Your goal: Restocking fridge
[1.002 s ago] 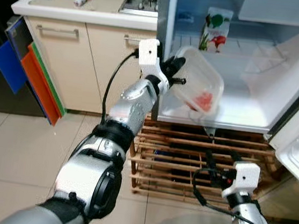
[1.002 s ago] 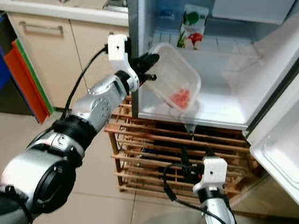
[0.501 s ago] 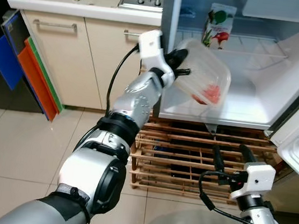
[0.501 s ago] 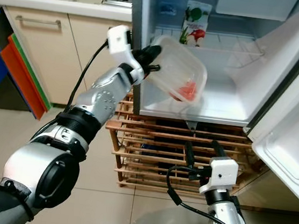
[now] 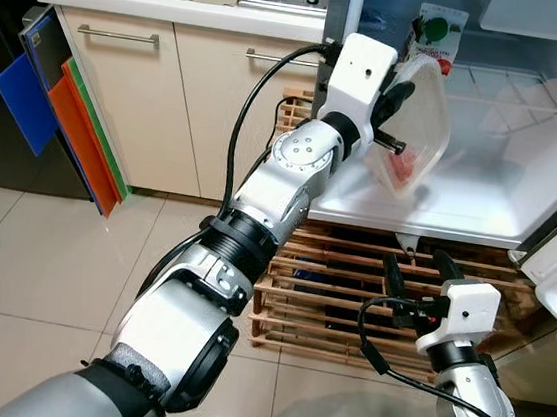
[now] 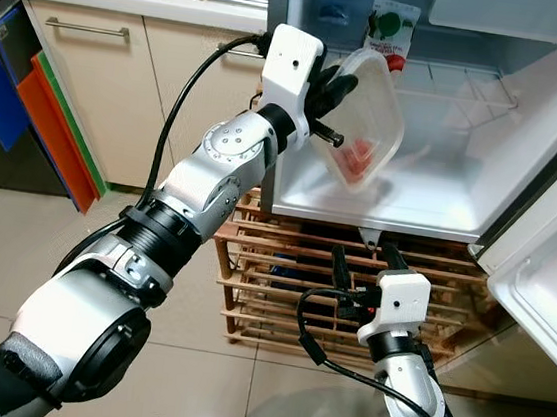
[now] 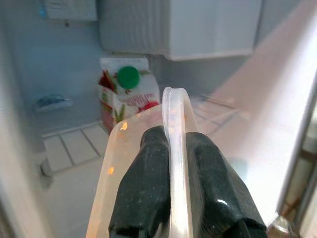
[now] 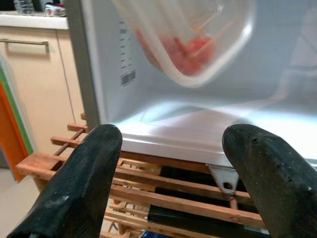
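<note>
The left gripper [image 5: 395, 106] pinches the rim of a clear tub [image 5: 419, 124] of red food, tilted inside the open fridge [image 5: 481, 196] near a carton [image 5: 436, 40]. Lower, the right gripper [image 5: 417, 275] hangs wide open, holding nothing.

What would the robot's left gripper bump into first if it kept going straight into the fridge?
Probably the juice carton at the back of the fridge. The left gripper, its jaws shut on the rim of the clear container, points roughly at it, though depth is hard to judge.
</note>
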`<state>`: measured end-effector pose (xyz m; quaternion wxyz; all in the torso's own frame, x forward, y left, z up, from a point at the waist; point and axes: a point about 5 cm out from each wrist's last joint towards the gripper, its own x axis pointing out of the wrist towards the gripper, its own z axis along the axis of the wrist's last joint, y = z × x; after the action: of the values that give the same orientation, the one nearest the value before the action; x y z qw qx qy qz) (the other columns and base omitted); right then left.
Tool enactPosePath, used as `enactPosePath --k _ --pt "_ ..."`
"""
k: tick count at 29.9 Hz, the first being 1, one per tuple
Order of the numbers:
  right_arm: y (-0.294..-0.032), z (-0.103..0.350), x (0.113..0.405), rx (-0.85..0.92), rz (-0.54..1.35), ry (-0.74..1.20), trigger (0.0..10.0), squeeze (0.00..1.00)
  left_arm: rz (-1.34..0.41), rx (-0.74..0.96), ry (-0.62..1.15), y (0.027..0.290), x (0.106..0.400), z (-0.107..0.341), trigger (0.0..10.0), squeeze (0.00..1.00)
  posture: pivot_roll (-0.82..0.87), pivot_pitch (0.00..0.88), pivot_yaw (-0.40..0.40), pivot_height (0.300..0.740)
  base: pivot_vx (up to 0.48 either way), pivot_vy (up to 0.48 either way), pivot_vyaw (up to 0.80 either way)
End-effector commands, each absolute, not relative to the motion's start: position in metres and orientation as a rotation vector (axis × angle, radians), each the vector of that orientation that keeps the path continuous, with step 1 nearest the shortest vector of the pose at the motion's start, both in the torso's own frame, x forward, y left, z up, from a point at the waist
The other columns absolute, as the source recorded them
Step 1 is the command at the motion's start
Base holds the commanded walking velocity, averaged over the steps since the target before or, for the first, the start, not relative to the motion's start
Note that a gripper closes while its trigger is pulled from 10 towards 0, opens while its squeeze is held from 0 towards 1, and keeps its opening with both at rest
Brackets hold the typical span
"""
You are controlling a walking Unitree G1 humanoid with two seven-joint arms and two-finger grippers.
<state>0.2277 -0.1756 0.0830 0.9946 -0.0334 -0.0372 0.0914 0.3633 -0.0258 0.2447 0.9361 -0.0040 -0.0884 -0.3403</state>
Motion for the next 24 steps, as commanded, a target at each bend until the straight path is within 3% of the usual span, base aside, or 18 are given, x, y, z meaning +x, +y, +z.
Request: enactPosePath --k 1,13,20,24 --pt "-0.173 0.088 0.23 -0.069 0.191 -0.088 10.0 0.0 -0.808 -0.114 -0.093 -0.068 0.334 0.224 10.0 0.0 -0.19 0.027 0.04 0.74 0.0 0.0 0.0" --pt "-0.172 0.096 0.239 -0.074 0.189 -0.104 10.0 0.0 -0.851 -0.094 -0.049 -0.078 0.331 0.207 10.0 0.0 -0.19 0.0 0.037 0.74 0.0 0.0 0.0" --pt "-0.175 0.105 0.233 -0.07 0.168 -0.133 10.0 0.0 -0.889 -0.22 0.006 -0.092 0.332 0.21 10.0 0.0 -0.23 0.001 0.056 0.74 0.0 0.0 0.0" --pt "-0.187 0.097 0.21 -0.065 0.096 -0.106 10.0 0.0 -0.887 -0.336 0.082 -0.102 0.33 0.207 10.0 0.0 -0.27 0.016 0.076 0.74 0.0 0.0 0.0"
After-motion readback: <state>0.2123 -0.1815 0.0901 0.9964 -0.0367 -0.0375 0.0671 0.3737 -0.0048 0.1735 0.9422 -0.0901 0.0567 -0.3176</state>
